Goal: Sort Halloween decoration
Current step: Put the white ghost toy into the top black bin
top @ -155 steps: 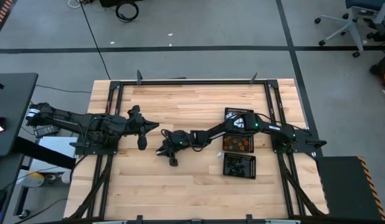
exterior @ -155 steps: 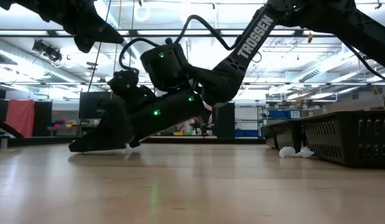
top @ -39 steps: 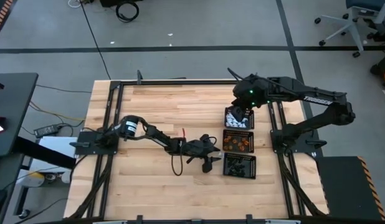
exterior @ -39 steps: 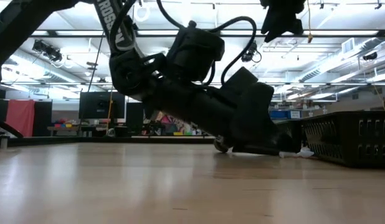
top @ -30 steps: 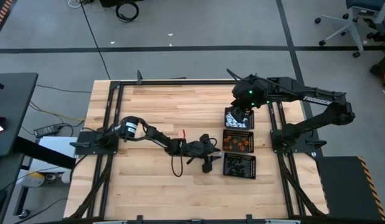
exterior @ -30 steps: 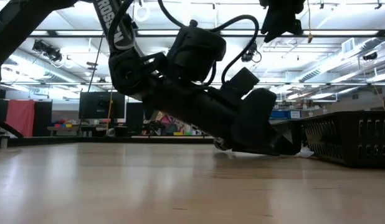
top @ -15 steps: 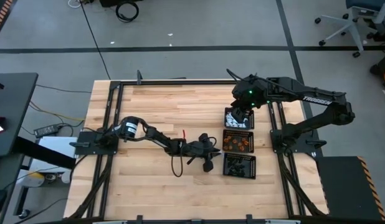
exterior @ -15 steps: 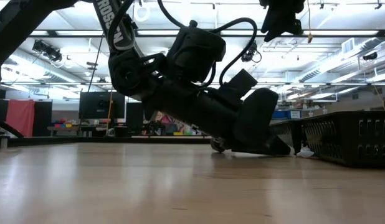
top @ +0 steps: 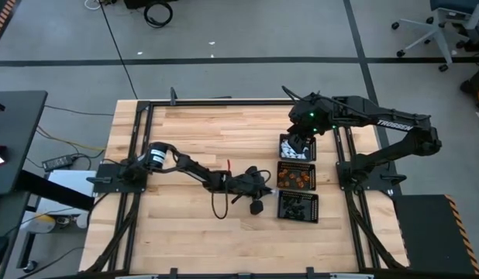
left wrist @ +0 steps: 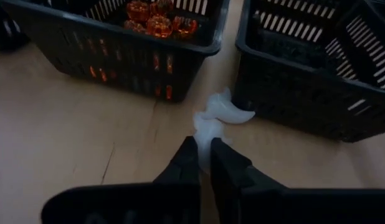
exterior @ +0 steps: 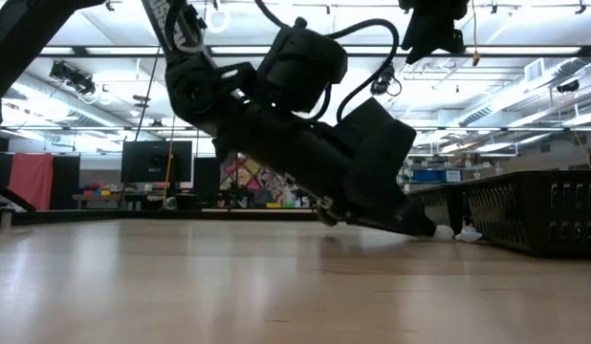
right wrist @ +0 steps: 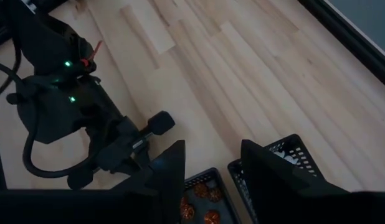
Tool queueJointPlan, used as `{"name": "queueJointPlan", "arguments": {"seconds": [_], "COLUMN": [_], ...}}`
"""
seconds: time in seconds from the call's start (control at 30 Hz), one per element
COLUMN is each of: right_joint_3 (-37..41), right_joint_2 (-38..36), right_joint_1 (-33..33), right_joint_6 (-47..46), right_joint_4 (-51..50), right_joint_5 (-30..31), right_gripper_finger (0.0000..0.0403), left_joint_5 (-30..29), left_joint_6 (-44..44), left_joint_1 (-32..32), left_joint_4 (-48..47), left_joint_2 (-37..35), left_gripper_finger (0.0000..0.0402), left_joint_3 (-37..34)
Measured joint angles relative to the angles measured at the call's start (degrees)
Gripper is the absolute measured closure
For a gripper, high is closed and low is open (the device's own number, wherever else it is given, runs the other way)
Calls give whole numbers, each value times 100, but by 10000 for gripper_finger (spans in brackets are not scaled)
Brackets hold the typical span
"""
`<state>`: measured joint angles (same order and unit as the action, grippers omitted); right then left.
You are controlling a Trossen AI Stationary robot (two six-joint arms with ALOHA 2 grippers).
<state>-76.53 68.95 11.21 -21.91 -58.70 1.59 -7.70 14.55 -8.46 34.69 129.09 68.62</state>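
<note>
White trinket (left wrist: pixel 208 134) between left claw (left wrist: pixel 204 163) tips

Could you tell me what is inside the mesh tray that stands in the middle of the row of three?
The middle tray holds orange trinkets, pumpkin-like in the left wrist view. Its dark mesh walls leave the top open, so many can be seen lying there, but anything beneath them cannot be seen.

Pale wooden plank table (top: pixel 193 139) inside a black metal frame (top: pixel 139 116)

Three square black mesh trays stand in a column near its right edge: one with white pieces (top: pixel 297 147), one with orange pieces (top: pixel 296 177), one with dark pieces (top: pixel 298 206) (contents hard to make out). A small white trinket (left wrist: pixel 218 112) lies on the bare wood between two trays.
</note>
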Motion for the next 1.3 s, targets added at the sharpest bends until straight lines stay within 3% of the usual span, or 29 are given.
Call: {"name": "queueJointPlan", "arguments": {"seconds": [0.7,1.1,1.3], "right_joint_3": [0,2,2], "right_joint_2": [-4,-7,-7], "right_joint_1": [-1,-1,0], "right_joint_6": [2,66,68], "right_joint_4": [-4,35,120], "right_joint_5": [-75,-110,-108], "right_gripper_finger": [243,243,243], "left_joint_5": [451,610,609], "left_joint_6": [-358,-1124,-1119], "left_joint_1": [133,152,37], "left_joint_4": [-1062,-2251,-1883], "left_joint_2": [-305,-1024,-1039], "left_gripper_finger": [400,401,382], "left_joint_3": [39,-2,20]}}
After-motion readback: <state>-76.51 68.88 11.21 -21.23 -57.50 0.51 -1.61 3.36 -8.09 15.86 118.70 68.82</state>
